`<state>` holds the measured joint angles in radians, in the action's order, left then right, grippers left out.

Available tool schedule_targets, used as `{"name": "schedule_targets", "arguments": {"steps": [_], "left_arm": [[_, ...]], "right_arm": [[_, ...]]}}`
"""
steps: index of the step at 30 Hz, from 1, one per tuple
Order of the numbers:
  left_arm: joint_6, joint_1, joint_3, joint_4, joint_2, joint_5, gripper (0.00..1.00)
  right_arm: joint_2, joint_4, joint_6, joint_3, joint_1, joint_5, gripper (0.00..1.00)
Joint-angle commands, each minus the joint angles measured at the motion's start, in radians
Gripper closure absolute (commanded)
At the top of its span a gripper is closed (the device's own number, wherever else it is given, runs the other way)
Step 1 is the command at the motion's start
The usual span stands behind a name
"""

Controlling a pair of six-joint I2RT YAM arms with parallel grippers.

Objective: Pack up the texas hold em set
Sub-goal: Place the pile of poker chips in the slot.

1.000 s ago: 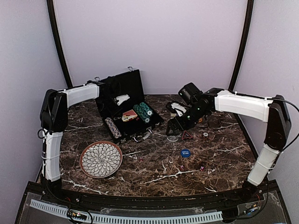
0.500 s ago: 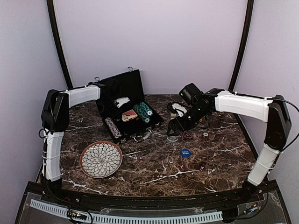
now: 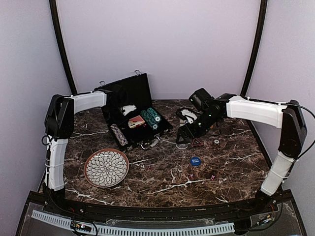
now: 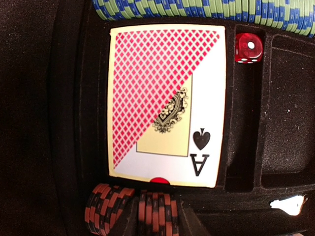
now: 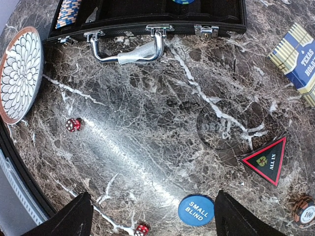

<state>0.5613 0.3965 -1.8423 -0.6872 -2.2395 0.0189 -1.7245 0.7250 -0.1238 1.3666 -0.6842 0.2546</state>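
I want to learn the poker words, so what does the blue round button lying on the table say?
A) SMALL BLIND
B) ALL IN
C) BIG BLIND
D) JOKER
A: in the right wrist view, the blue round button on the marble table has SMALL BLIND printed on it in white letters.

- We read "SMALL BLIND" on the round blue button (image 5: 196, 210).
- "ALL IN" stands on the red-edged triangle (image 5: 265, 160).
- "TEXAS" and a cut-off "HOL" are on the blue-and-cream box (image 5: 298, 59).
- "100" is on the brown chip (image 5: 302, 210).
- We make out a faint "DEA" on the clear disc (image 5: 216, 129).
- "A" with a spade is on the card deck (image 4: 167, 105).
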Motion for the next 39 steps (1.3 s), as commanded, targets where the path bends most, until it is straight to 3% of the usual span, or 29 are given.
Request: {"name": "schedule_targets", "arguments": {"steps": [1,10,39], "left_arm": [[0.005,-0.002,0.001,-0.012,0.012,-0.007,0.71],[-0.007,-0.002,-0.014,-0.025,0.021,-0.049,0.66],[-0.008,-0.019,-0.009,-0.021,0.089,-0.058,0.70]], "right_arm": [[-0.014,-0.030,0.010,-0.012,0.011,0.013,0.14],[-0.017,-0.023,0.010,-0.008,0.011,0.020,0.14],[-0.031,-0.024,0.011,-0.009,0.011,0.035,0.14]]}}
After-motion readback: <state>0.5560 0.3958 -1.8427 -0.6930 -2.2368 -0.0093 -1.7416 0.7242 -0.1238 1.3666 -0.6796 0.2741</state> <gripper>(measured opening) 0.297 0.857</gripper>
